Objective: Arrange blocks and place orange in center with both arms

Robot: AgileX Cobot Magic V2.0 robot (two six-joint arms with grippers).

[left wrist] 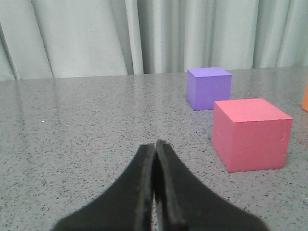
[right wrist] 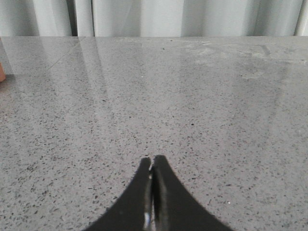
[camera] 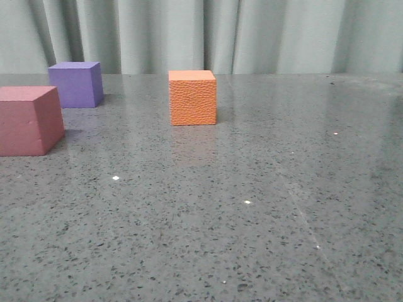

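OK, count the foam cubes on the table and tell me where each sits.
3. Large pink-red foam cube at front left, small purple foam cube just behind it, grainy orange foam cube near mid-table. None looks hidden.

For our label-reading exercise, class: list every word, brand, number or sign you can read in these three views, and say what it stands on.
None: no readable text in any view.
Orange cube: pebbled faces, no print.
Purple cube: plain.
Pink-red cube: plain.
Speckled stone tabletop and the curtain behind it: no markings.
Left gripper and right gripper, both shut: no visible label.
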